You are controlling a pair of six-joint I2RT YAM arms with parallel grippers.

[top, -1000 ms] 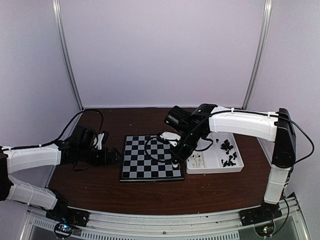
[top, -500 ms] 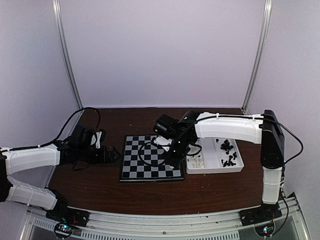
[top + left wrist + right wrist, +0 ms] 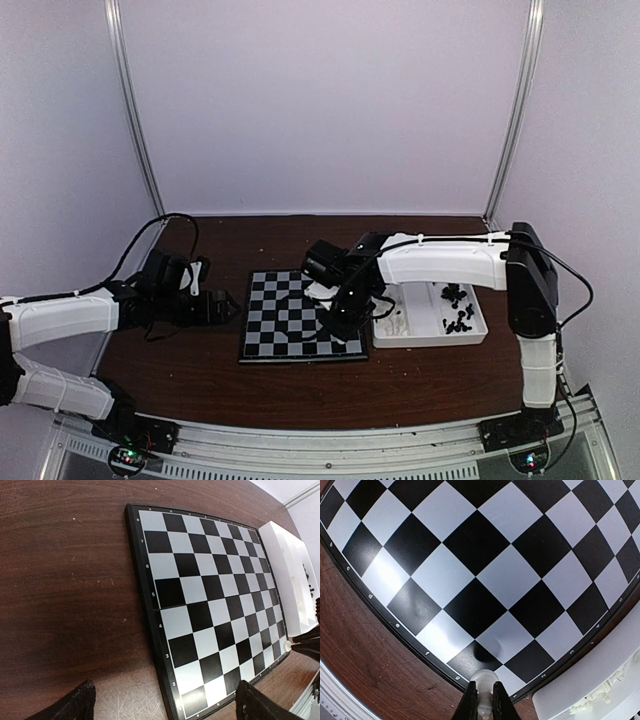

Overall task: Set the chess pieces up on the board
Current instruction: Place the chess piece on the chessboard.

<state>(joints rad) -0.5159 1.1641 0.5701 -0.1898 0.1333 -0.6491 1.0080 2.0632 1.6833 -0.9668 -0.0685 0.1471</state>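
Pinching one small white chess piece [image 3: 484, 686] between nearly closed fingers [image 3: 469, 703], the right gripper [image 3: 484, 702] hangs over the near right corner of the board [image 3: 275, 325]. The piece is pale, glossy plastic with a rounded top, perhaps a pawn, though we see it too close from above to be sure; whether its base touches the square we cannot tell. The board is flat and square, black and pale checks eight by eight inside a thin dark rim with small white letters and numbers. We count one board, one piece at it, and one white tray [image 3: 432, 341] just right of it with two compartments: white pieces [image 3: 395, 322] in the left, black pieces [image 3: 455, 300] in the right, too small to count. The left gripper [image 3: 165, 701] rests by the board's left edge, jaws spread wide and empty.
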